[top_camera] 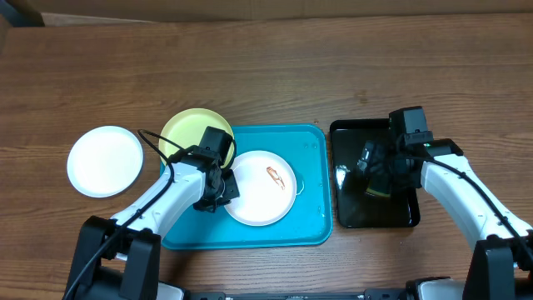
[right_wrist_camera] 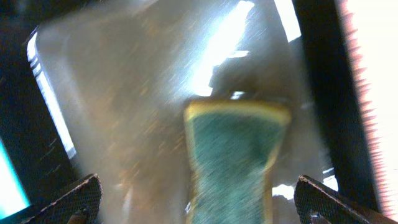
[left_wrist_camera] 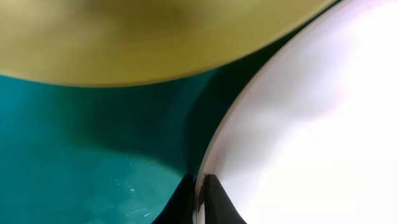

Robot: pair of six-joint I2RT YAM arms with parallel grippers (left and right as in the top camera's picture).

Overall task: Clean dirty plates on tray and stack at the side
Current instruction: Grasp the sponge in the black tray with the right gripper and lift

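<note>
A white plate [top_camera: 260, 187] with a reddish-brown smear lies on the turquoise tray [top_camera: 283, 233]. My left gripper [top_camera: 218, 193] is shut on this plate's left rim; in the left wrist view its two dark fingertips [left_wrist_camera: 214, 199] pinch the white edge [left_wrist_camera: 311, 124]. A lime-green plate [top_camera: 190, 132] rests over the tray's upper-left corner, and its blurred upper side shows in the left wrist view above the tray floor [left_wrist_camera: 74, 155]. Another white plate [top_camera: 104, 161] sits on the table to the left. My right gripper [top_camera: 376, 173] hangs open over a green-and-yellow sponge [right_wrist_camera: 233, 155].
A black tray [top_camera: 375, 208] stands right of the turquoise tray and holds the sponge; its shiny floor [right_wrist_camera: 137, 93] fills the right wrist view. Bare wooden table [top_camera: 275, 75] stretches behind both trays.
</note>
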